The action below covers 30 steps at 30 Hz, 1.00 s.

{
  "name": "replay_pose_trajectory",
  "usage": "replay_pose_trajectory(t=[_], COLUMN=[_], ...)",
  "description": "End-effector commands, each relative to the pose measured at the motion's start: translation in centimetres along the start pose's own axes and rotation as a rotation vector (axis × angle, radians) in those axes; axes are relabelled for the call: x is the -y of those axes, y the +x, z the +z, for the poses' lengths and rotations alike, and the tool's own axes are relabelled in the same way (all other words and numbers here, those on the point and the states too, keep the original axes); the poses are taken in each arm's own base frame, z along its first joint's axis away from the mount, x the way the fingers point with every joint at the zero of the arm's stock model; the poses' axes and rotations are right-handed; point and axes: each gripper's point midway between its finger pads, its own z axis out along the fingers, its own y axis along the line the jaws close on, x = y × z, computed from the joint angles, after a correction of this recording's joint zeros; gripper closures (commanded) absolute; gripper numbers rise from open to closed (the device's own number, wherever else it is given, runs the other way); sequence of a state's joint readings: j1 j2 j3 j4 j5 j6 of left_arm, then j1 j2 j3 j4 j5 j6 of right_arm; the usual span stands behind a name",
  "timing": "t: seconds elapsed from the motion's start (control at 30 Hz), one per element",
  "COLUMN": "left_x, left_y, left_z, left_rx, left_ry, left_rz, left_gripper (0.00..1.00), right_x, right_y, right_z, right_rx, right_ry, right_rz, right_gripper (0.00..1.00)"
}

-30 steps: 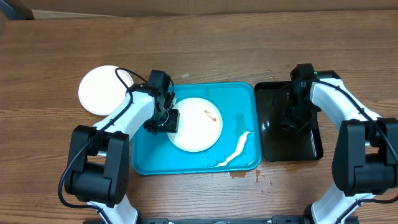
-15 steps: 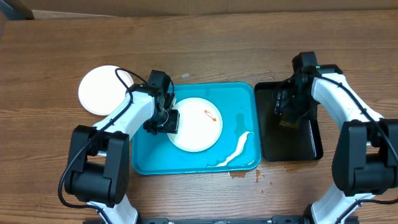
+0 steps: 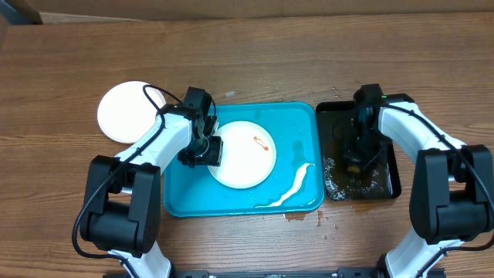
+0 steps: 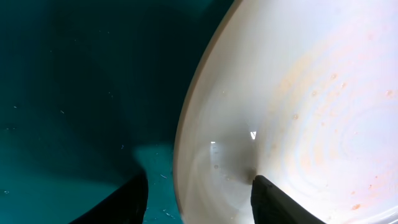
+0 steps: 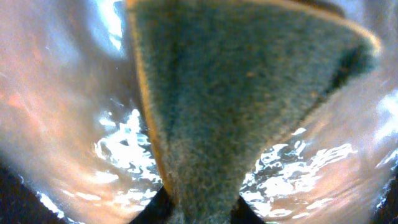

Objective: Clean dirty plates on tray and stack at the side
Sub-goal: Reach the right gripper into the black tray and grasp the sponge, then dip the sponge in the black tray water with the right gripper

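Overhead, the right gripper (image 3: pixel 356 154) has dropped back into the black tray (image 3: pixel 390 181), while the left gripper (image 3: pixel 202 150) stays at the plate's (image 3: pixel 243 158) left rim in the tray (image 3: pixel 185 197). Left wrist: fingers (image 4: pixel 273 202) straddle the plate (image 4: pixel 311 93) rim, one on each side. Right wrist: jaws pinch a green sponge (image 5: pixel 242 93) over water.

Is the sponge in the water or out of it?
In. The sponge, pinched by the right gripper, sits amid rippling water in the black tray.

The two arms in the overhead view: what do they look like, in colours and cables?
Both arms have white link shells with black joints and large black base housings. The left gripper and right gripper are black. A thin black cable loops along the left arm.
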State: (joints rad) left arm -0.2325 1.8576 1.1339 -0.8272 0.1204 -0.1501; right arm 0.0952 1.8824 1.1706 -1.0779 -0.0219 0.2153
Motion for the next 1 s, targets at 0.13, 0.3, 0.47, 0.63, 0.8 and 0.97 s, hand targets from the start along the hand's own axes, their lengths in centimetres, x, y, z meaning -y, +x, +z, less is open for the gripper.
replay_pose_trajectory(t=[0.13,0.3,0.47,0.63,0.8,0.97], left_x=[0.1,0.1,0.1,0.1,0.1,0.1], left_y=[0.8,0.8,0.8,0.8,0.8,0.8], left_z=[0.8,0.8,0.8,0.8,0.8,0.8], left_rx=[-0.039,-0.037,-0.038,-0.038,-0.037,-0.038], left_ry=[0.005,0.005,0.005,0.005,0.006,0.005], left_rz=[-0.009,-0.009,-0.009,-0.009,-0.009,-0.009], left_gripper=[0.44,0.43,0.43,0.42,0.42,0.42], right_x=[-0.3,-0.6,0.6,0.9,0.6,0.4], right_y=[-1.2,-3.7,-5.0,-5.2,-5.9,-6.3], right_z=[-1.8,-3.3,-2.9,-1.3,-1.0,-1.7], right_rx=[0.043,0.133,0.202,0.229,0.263,0.274], right_ry=[0.002,-0.002,0.067,0.067,0.052,0.048], right_rz=[-0.007,-0.005,0.035,0.082,0.082,0.078], right_gripper=[0.4,0.31,0.24,0.25,0.73,0.81])
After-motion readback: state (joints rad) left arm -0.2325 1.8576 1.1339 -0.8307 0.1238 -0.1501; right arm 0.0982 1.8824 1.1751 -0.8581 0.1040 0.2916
